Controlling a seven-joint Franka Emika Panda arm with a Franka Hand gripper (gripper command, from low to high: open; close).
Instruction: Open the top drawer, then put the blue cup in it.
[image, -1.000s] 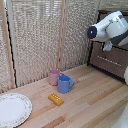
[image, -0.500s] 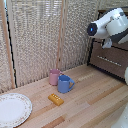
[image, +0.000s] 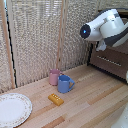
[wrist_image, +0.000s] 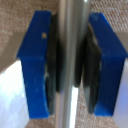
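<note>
Two mugs (blue (image: 64, 83), pink (image: 54, 76)), perhaps one plate (image: 13, 109)

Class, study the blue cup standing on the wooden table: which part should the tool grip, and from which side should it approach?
Grip the blue cup by its rim wall, coming from above. It stands upright with its mouth open, so one finger could go inside. Avoid the side touching the pink mug; the loop handle juts toward the exterior view's right, so the wall nearest the camera seems freest.

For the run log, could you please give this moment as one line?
phase: opening drawer | gripper: shut on silver bar handle | blue cup: on table beside pink mug, untouched
</note>
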